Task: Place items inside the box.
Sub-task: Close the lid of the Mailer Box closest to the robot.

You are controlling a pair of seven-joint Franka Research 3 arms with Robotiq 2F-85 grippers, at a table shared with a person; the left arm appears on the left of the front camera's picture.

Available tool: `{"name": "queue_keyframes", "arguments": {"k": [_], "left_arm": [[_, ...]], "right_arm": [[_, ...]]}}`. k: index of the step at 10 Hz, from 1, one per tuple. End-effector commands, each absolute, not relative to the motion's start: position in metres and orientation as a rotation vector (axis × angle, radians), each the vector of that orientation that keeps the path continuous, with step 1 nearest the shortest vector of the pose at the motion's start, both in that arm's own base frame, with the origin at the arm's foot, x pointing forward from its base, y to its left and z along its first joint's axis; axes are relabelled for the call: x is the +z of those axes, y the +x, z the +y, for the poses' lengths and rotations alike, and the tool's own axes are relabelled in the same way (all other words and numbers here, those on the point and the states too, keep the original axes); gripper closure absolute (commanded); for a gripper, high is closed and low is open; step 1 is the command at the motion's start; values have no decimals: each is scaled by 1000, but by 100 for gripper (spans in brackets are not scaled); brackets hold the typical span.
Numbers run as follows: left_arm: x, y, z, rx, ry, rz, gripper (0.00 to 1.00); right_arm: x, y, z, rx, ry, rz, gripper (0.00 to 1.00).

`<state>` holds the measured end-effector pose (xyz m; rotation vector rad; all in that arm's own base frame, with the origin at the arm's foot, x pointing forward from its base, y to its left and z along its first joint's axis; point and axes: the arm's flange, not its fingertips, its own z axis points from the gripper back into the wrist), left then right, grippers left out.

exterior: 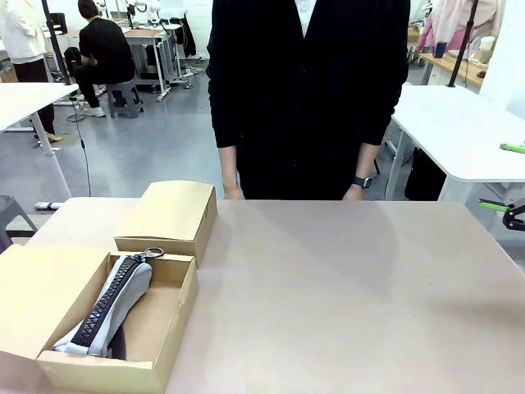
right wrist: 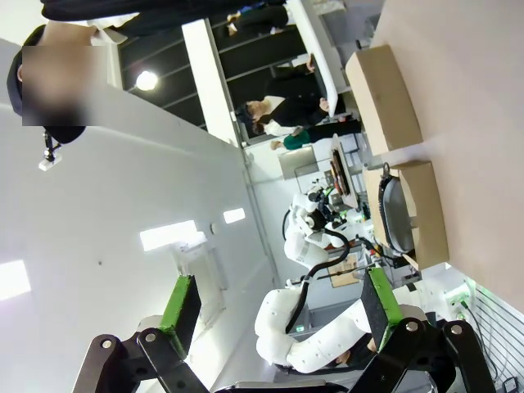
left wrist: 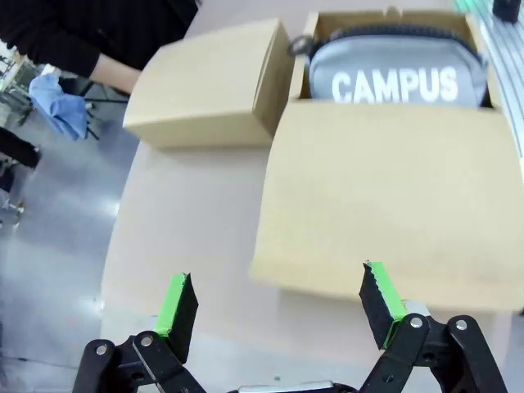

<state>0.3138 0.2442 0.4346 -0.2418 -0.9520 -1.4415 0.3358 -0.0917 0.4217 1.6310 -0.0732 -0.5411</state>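
The open cardboard box (exterior: 177, 289) stands at the table's near left corner. A grey "CAMPUS" zip case (exterior: 115, 308) lies inside it on its edge, zip upward, with something dark under its near end. The left wrist view looks down on the same case (left wrist: 393, 80) and on the box's spread flap (left wrist: 385, 196). My left gripper (left wrist: 278, 303) hangs open above the table beside that flap, holding nothing. My right gripper (right wrist: 280, 303) is open and empty, tilted, with the box (right wrist: 427, 214) far off. Part of the right gripper (exterior: 510, 215) shows at the table's right edge.
A closed cardboard box (exterior: 168, 215) sits just behind the open one. A person in black stands at the far side with both hands (exterior: 233, 194) at the table's edge. The wide middle and right of the table (exterior: 344, 295) are bare.
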Motion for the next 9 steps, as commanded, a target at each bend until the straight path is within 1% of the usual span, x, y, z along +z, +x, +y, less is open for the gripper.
{"name": "queue_keyframes", "arguments": {"k": [1, 4, 6, 8, 9], "left_arm": [[404, 325, 262, -1524, -151, -891, 0], [358, 329, 279, -1555, -46, -781, 0], [329, 331, 281, -1555, -77, -747, 0], [317, 335, 277, -1542, -149, -774, 0], [312, 334, 271, -1519, -208, -842, 0]], "right_arm": [[426, 333, -93, -543, 1633, -57, 0], [426, 333, -93, -543, 1633, -57, 0], [426, 333, -93, -543, 1633, -57, 0], [426, 333, -93, -543, 1633, -57, 0], [426, 333, -93, -543, 1633, -57, 0]]}}
